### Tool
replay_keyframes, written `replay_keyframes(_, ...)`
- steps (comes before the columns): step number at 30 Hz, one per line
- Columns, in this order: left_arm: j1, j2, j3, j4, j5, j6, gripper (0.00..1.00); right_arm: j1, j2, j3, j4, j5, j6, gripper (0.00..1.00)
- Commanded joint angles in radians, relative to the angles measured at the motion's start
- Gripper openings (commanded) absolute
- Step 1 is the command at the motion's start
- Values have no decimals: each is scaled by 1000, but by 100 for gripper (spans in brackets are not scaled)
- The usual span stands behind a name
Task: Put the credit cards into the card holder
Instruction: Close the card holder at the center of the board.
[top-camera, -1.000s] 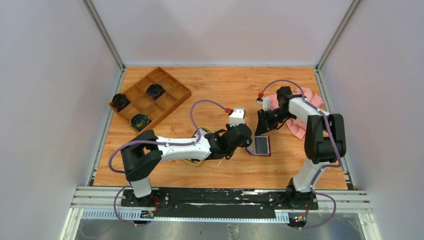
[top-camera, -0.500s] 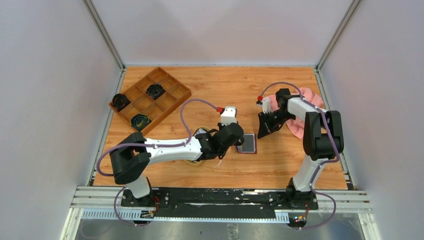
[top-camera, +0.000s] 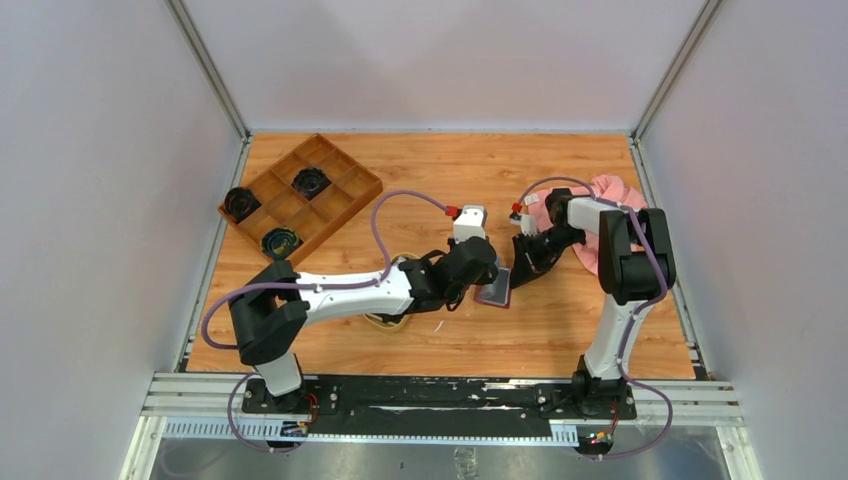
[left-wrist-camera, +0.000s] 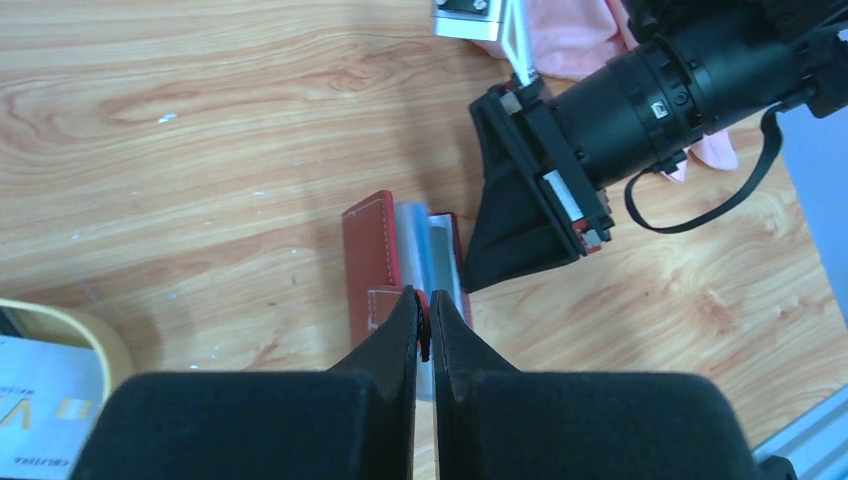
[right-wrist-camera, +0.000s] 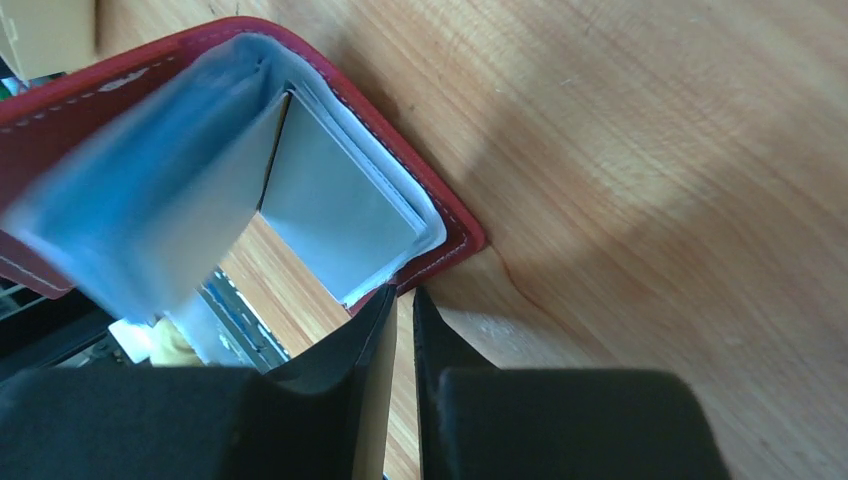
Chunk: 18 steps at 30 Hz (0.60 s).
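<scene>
Left gripper (left-wrist-camera: 424, 302): clamping tight on red flap of open card holder (left-wrist-camera: 368, 262). Right gripper (right-wrist-camera: 402, 296): sitting nearly closed at its corner, cannot tell whether gripping.

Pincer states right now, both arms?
Left pincer: closed on the edge of the wallet.
Right pincer: nearly closed at the wallet's corner; grip cannot be told.

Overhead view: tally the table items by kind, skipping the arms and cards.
Dark round discs: 3
Compartmented wooden box: 1
Pink cloth: 1
Red card holder: 1
Oval tray, partly hidden: 1
Total: 7
</scene>
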Motion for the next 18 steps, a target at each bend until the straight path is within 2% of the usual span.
replay_keyframes(1, 4, 53, 54, 15, 59, 5, 0, 8, 42, 9, -19, -22, 7, 16)
replay_keyframes(18, 4, 221, 122, 52, 244, -40, 2, 11, 51, 18, -19, -40, 11, 17)
